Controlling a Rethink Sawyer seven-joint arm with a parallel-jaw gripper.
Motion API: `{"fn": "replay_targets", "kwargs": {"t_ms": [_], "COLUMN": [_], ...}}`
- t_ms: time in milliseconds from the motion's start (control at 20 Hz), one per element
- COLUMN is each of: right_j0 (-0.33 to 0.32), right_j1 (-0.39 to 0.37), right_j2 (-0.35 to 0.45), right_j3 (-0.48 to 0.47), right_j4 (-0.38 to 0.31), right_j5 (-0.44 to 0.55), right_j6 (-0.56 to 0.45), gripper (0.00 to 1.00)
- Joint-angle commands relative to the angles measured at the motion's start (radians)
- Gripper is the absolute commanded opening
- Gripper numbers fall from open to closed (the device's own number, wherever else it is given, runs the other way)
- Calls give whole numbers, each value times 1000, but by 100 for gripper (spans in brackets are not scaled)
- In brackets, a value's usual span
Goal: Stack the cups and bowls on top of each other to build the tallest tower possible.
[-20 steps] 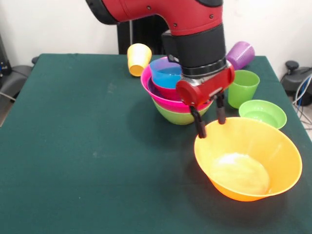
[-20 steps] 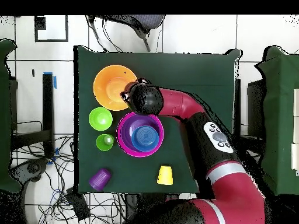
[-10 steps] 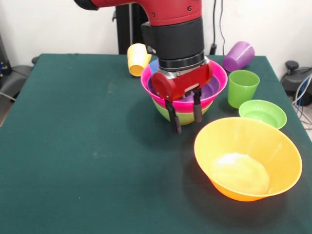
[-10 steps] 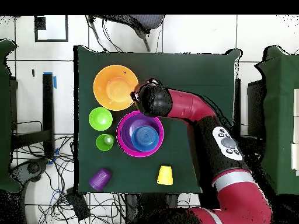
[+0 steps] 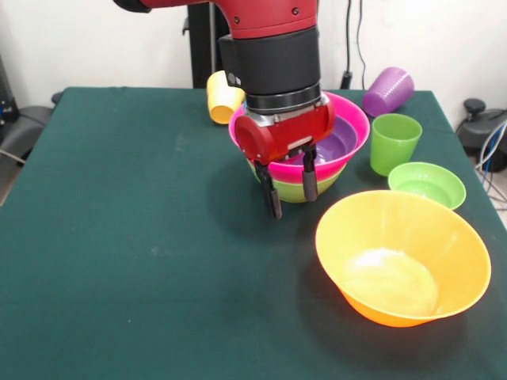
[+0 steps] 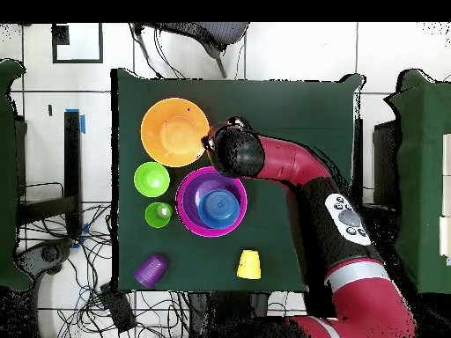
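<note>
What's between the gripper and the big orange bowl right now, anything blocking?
Nothing visible. The gripper hangs open and empty in front of the tower, and only bare table lies between it and the orange bowl. The small green bowl sits off to the side.

On the dark green table [image 5: 119, 237]: a glossy orange bowl [image 5: 402, 257]; a pink bowl [image 5: 348, 131] with a purple one inside and a green one beneath, blue at the centre (seen from overhead). Cups are yellow [image 5: 222, 96], green [image 5: 394, 142], translucent purple [image 5: 388, 90]; a light green small bowl [image 5: 426, 184]. The arm [image 5: 269, 47] is red and black.
</note>
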Motion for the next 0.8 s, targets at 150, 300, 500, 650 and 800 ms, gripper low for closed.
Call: {"fn": "replay_targets", "kwargs": {"t_ms": [150,300,500,650,800], "right_j0": [-74,-106,-115,-73,-91], "right_j1": [49,48,59,66,58], "right_j2": [103,148,156,94,112], "right_j3": [110,136,141,123,155], "right_j4": [-9,-4,-6,25,32], "right_j5": [-128,-186,-203,-152,-148], "right_j6": [190,211,217,247,257], "gripper": [100,100,100,100,100]}}
